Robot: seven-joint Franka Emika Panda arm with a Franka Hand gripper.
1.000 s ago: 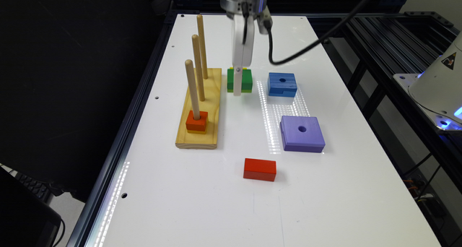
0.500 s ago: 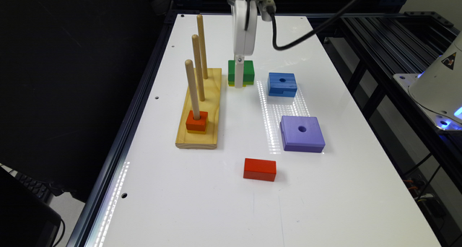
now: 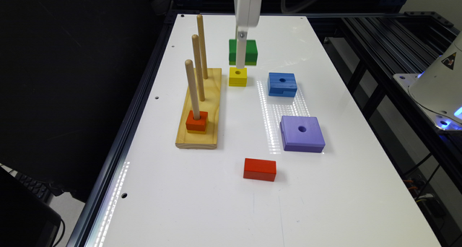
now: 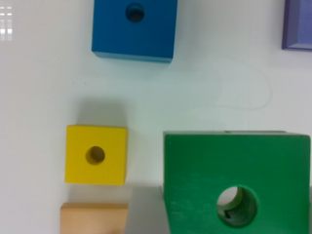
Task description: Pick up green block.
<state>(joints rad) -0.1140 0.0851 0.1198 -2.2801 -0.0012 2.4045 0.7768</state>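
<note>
The green block point(image 3: 251, 51) hangs in the air above the white table, with my gripper point(image 3: 240, 56) shut on it from above. In the wrist view the green block point(image 4: 234, 175) looms large and close, its round hole facing the camera and its shadow cast on the table below. A smaller yellow block point(image 3: 238, 76) with a hole sits on the table behind the lifted block, and the yellow block point(image 4: 96, 154) also appears in the wrist view.
A wooden base point(image 3: 202, 113) with three upright pegs stands at the exterior view's left, a red block point(image 3: 196, 121) on its nearest peg. A blue block point(image 3: 282, 83), a purple block point(image 3: 301, 133) and a red brick point(image 3: 260, 169) lie on the table.
The gripper has risen with the green block, lifting it off the table. The yellow block behind the green block has come into sight.
</note>
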